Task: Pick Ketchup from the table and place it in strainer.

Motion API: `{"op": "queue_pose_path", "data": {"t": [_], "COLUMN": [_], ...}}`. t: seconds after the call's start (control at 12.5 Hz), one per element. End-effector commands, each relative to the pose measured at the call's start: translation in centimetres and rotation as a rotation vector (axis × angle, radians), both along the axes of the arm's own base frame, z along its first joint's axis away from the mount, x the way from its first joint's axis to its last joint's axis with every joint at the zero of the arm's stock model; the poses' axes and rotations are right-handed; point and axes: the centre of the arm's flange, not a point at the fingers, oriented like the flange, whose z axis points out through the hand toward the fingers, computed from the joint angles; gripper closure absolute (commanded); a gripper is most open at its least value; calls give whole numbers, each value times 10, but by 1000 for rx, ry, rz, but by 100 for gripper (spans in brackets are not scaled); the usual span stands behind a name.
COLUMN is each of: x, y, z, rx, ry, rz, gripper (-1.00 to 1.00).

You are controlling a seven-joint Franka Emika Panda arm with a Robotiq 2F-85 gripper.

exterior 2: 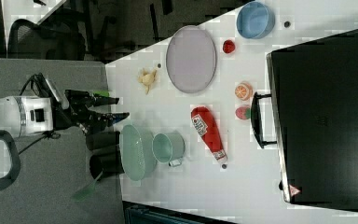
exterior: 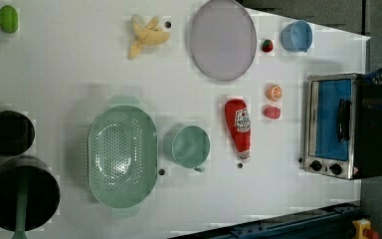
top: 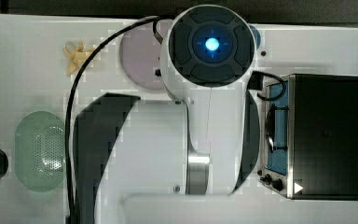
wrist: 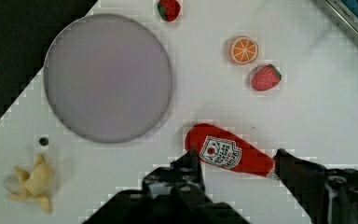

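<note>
Since the pick has not begun, these lines are reading the layout as it is lying now.

Claw: the gripper [wrist: 235,165] is hanging high above the table with its fingers spread and gripping nothing; in the wrist view the Ketchup is showing in the gap between them, which reads as lining up for a descent.
Ketchup [exterior: 238,128]: it is lying flat on the white table [exterior: 69,64], white cap end toward the left view's bottom, so a grasp across the red body is looking the natural choice.
Strainer [exterior: 123,156]: it is sitting open side up, empty, well apart from the bottle toward the left view's left.
In the way: the green cup [exterior: 191,146] is standing between bottle and strainer, so the carry is probably needing height.
Beside the bottle: an orange slice [exterior: 274,92] and a strawberry [exterior: 272,112] are lying near its wide end, with the toaster oven [exterior: 338,125] beyond.
Further off: the greyish-purple plate [exterior: 222,39], a peeled banana [exterior: 146,35], a blue cup [exterior: 296,36] and dark pots [exterior: 22,191] are sitting clear of the route.
</note>
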Motion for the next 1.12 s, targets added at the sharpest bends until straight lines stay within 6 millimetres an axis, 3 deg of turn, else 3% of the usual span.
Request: {"op": "queue_pose_path", "data": {"t": [0.08,0.24,0.4,0.72,1.12], "x": [-82,-79,-73,-54,-30], "y": [-14,-10,-1,16,28], "z": [51,38,11,-66,-157], "rx": [-7,-6,-2,18,59], "ry": [20,46,101,184,137], "rz": [-9,21,84,249,678], "gripper": [-59,-99,-100,-100,-100]}}
